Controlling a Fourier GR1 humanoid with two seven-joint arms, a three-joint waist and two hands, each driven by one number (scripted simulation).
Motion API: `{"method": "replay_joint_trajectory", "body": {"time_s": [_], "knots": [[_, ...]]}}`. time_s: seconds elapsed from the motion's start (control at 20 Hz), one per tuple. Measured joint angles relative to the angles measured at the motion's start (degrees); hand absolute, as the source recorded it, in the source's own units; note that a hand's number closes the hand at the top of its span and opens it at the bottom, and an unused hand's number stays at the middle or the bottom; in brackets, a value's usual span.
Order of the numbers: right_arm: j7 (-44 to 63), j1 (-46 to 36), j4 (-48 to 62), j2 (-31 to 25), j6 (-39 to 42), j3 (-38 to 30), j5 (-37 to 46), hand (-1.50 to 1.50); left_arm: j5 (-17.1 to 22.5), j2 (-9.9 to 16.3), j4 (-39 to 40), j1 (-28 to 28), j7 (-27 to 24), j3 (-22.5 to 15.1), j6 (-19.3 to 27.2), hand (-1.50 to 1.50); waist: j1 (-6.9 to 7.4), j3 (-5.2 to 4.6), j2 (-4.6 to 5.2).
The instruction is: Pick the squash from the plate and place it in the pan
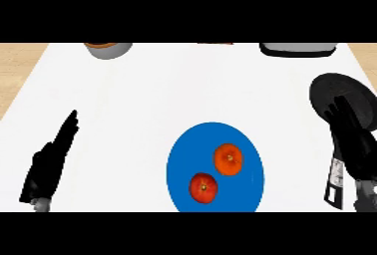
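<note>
A blue plate (184, 164) lies at the counter's near middle. It carries two round items: an orange squash (229, 159) toward the plate's right and a redder round fruit (203, 188) nearer me. The black pan (337, 92) sits at the right side of the counter. My right hand (352, 137) is open with its fingers pointing away from me, and it overlaps the pan's near edge, well right of the plate. Far to the left of the plate, my left hand (50, 164) rests open with straight fingers. Neither hand touches the squash.
A grey bowl (108, 49) with something orange-brown inside stands at the far left edge. A grey-and-dark container (298, 48) stands at the far right. The white counter (147, 99) has wooden strips along its left and right sides.
</note>
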Motion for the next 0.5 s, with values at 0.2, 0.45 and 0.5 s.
{"method": "replay_joint_trajectory", "body": {"time_s": [0.2, 0.45, 0.5], "knots": [[-0.3, -7.1, -3.3, 2.0, 8.5, 4.1, -2.4, 1.5, 2.2, -2.1, -1.3, -2.6, 0.0, 0.8, -0.3, 0.0, 1.36, -0.08, 0.4], [-4.6, -16.8, -5.9, 0.3, 21.1, 9.4, 0.0, 1.5, 7.0, -6.2, -1.9, -7.0, 0.1, 2.2, -1.0, 0.0, 2.55, -0.2, 0.81], [-7.4, -17.5, -5.5, -0.6, 23.0, 9.5, 1.5, 1.5, 8.1, -6.6, -1.6, -7.5, 0.0, 3.0, -1.2, 0.0, 2.14, -0.18, 0.85]]}}
